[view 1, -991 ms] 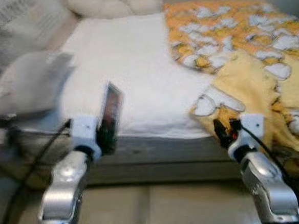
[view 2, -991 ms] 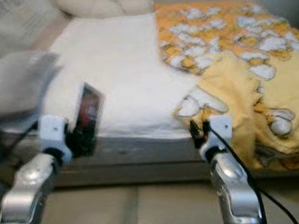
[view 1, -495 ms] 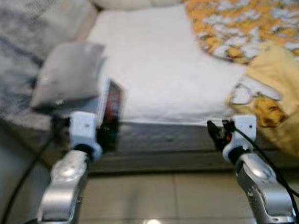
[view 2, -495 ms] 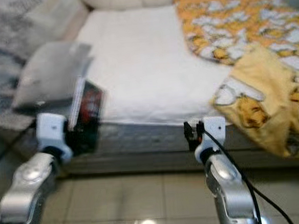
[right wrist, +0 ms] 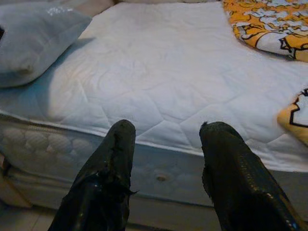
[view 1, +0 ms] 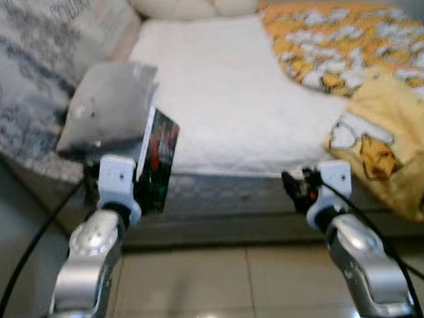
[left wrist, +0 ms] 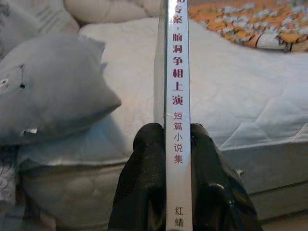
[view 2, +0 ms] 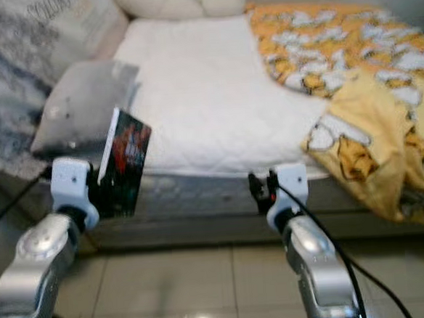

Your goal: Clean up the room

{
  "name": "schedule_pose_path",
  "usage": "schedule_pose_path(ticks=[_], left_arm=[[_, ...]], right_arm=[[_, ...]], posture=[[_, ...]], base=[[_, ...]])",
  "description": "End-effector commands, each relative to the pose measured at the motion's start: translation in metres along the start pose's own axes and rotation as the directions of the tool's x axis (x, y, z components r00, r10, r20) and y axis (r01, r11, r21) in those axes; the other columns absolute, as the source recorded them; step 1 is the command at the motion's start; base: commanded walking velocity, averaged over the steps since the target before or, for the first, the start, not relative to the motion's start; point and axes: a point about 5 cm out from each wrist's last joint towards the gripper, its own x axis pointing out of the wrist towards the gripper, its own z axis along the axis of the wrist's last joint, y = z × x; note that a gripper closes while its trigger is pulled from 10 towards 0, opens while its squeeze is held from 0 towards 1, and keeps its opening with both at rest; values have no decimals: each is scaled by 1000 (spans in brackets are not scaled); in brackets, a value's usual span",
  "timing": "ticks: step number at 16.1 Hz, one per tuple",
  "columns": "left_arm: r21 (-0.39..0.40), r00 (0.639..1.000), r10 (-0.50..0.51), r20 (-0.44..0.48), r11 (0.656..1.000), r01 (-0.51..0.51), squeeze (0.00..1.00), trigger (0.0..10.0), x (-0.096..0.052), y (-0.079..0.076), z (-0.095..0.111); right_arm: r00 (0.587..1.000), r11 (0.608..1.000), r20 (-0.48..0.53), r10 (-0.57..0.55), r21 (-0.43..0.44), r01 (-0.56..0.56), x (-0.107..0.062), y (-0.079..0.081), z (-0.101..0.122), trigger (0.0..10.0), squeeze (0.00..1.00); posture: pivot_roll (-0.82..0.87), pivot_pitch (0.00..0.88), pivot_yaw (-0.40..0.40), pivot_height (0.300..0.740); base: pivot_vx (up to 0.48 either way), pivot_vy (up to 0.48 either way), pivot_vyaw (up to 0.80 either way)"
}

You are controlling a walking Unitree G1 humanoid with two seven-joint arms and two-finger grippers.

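Observation:
My left gripper (view 1: 150,192) is shut on a thin book (view 1: 158,160) with a dark red-and-black cover, held upright in front of the bed's near left corner. Along the left wrist view the book's white spine (left wrist: 177,110) with printed characters stands clamped between the two black fingers (left wrist: 144,178). My right gripper (view 1: 295,184) is open and holds nothing, hovering just before the mattress edge (right wrist: 159,159). A grey pillow (view 1: 110,104) lies on the white mattress (view 1: 222,100) behind the book. An orange and yellow patterned blanket (view 1: 370,82) is bunched over the bed's right side.
Cream pillows (view 1: 187,4) sit at the head of the bed. A grey patterned cloth (view 1: 17,78) hangs along the left side. Shiny tiled floor (view 1: 228,281) lies between me and the bed. Black cables (view 1: 29,252) trail from both arms.
The camera has swung and steadied, showing more of the bed's left side. Both arms keep about the same pose, the book still in the left gripper.

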Motion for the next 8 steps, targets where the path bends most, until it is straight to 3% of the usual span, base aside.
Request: schedule_pose_path(ticks=[1,8], left_arm=[[10,998,-9,55,1000,8,0,10000,1,-2,11],[17,998,-20,51,1000,19,0,10000,2,-3,10]], right_arm=[[1000,1000,14,-2,-15,2,2,-1,5,10000,0],[1000,1000,16,-23,15,23,2,-6,6,10000,0]], posture=[[58,0,7,740],[54,0,9,740]], base=[[371,0,0],[372,0,0]])
